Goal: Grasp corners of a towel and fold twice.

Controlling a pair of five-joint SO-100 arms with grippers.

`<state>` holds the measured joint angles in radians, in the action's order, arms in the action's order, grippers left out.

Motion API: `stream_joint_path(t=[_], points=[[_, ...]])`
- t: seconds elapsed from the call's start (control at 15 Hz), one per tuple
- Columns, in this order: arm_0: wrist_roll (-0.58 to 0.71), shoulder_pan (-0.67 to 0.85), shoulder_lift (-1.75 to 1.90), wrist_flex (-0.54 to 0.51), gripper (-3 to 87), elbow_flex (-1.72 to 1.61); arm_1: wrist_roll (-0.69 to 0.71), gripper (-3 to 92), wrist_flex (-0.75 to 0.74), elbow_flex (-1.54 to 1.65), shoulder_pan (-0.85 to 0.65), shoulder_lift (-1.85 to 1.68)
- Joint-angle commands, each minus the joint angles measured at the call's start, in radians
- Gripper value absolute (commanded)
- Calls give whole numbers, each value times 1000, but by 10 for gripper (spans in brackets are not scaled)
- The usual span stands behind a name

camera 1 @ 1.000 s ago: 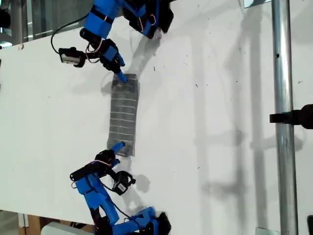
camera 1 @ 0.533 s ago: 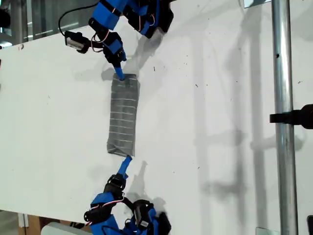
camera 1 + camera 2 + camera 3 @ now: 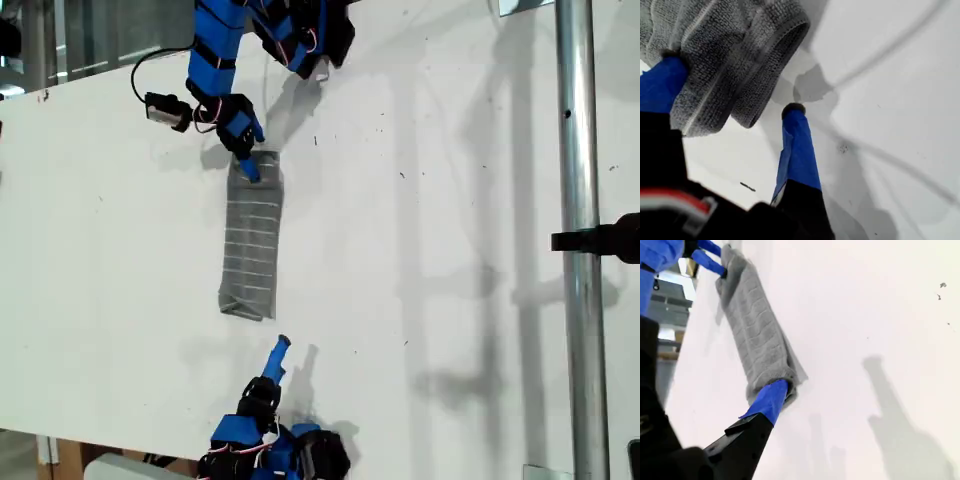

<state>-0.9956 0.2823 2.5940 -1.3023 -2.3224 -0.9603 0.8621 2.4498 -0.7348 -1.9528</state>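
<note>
Grey towel (image 3: 251, 243) with what look like thin pale stripes lies on a white table (image 3: 450, 200) between blue arms.

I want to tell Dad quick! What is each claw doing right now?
My first gripper: open, at the towel's end.
My second gripper: open, off the towel.

Bright, even light w/ mild glare washing over the white table (image 3: 450, 150); soft grey shadows falling toward 3 o'clock; wrist views blurring near the lens.
</note>
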Motion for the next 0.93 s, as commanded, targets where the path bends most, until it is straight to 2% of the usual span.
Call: stream_joint_path(t=[0.0,0.07,0.27,0.33,0.67,0.73,0.87], points=[[-15,-31,20,-9,489,-6,-35,386,-97,-52,29,9],[-26,-43,21,-6,488,-18,-60,375,-161,-61,61,37],[-48,-66,84,-15,486,-44,-130,351,-175,-163,137,169],[-52,-69,127,-29,483,-58,-141,354,-126,-178,143,155],[-66,-97,222,-37,468,-98,-92,410,371,-172,63,-123],[-64,-97,222,-37,468,-98,-91,409,407,-161,61,-169],[-61,-92,222,-35,468,-100,-87,410,321,-124,58,-130]])
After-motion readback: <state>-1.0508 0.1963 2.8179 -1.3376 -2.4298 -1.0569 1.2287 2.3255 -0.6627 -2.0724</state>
